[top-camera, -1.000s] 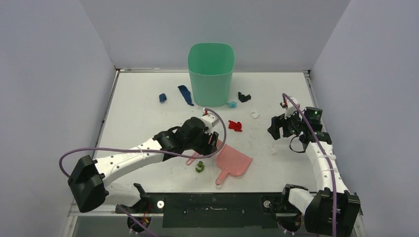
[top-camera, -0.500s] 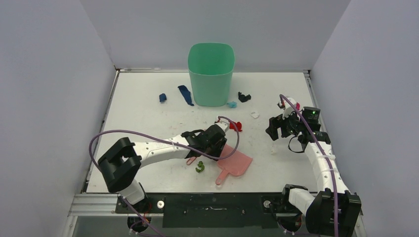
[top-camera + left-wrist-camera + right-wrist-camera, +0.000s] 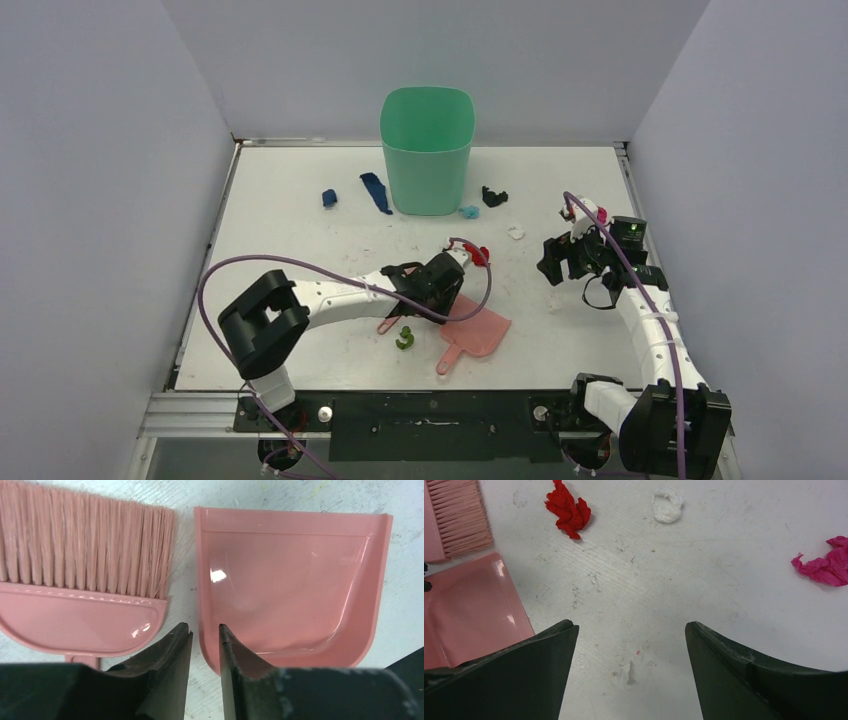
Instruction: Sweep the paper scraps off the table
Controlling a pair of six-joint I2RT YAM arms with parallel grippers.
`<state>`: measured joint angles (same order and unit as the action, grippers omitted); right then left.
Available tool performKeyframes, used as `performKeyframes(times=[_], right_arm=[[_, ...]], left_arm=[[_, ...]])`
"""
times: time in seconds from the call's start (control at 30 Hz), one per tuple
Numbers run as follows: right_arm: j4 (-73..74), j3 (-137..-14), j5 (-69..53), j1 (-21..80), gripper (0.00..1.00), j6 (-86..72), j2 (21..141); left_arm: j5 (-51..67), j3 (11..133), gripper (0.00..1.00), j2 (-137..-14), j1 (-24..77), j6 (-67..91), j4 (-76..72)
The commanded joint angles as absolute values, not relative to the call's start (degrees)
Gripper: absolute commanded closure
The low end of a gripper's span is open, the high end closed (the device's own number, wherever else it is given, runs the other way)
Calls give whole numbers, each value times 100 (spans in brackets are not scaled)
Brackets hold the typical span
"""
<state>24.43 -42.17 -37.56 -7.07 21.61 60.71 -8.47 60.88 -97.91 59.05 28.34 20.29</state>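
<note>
Left gripper (image 3: 202,628): jaws narrow, astride the dustpan's (image 3: 290,580) side wall; cannot tell whether they pinch it.
Brush (image 3: 80,555): flat beside the dustpan, a slim gap between them, both toward the tabletop's (image 3: 300,250) near edge.
Green scrap (image 3: 404,338): just beside the dustpan handle.
Red scrap (image 3: 569,510): mid-tabletop, near the brush bristles.
Right gripper (image 3: 628,626): jaws wide apart, holding nothing, above bare tabletop toward the right edge.
Tiny white bit (image 3: 625,672): below the right gripper.
White scrap (image 3: 667,506): near the red scrap.
Magenta scrap (image 3: 824,562): near the right gripper.
Bin (image 3: 427,150): upright at the far edge's middle.
2 dark blue scraps (image 3: 376,192): left of the bin.
Light blue scrap (image 3: 468,212), black scrap (image 3: 493,196): right of the bin's base.
</note>
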Motion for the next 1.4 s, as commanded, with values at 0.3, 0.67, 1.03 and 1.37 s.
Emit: performKeyframes(times=[0.3, 0.67, 1.03, 1.37], right_arm=[[2339, -4298, -3788, -670, 19, 2255, 6126], [2347, -4289, -3796, -668, 19, 2246, 6065], [2355, -4298, -3814, -672, 19, 2266, 6044], [2379, -4289, -3853, -683, 18, 2285, 6016]], left_arm=[[-384, 6831, 92, -10273, 5947, 2844, 1748], [-241, 7220, 100, -10408, 6026, 2612, 1903], [-1408, 7132, 53, -9449, 5704, 2190, 3075], [-1509, 5664, 41, -8619, 4759, 2805, 2887]])
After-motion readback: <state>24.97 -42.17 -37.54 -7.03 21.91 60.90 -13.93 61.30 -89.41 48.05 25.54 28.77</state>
